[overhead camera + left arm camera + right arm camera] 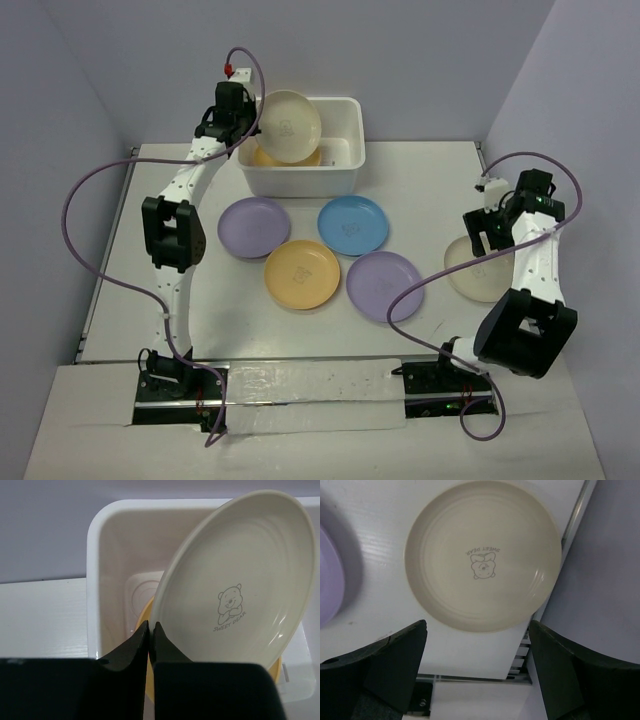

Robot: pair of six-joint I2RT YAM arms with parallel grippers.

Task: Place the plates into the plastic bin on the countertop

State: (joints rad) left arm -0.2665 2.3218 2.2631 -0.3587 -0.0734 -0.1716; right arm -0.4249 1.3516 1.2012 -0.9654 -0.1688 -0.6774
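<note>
a cream plate (235,595) is pinched by its rim in the left tool (150,628), tilted over the plastic bin (97,570). the right tool (476,630) is spread wide above a second cream plate (482,555) on the counter (370,525). the plates are judged light, stiff and slick, best taken by the rim.

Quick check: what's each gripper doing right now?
Left gripper: shut on a cream plate, tilted over the bin.
Right gripper: open, above a second cream plate lying on the table.
</note>
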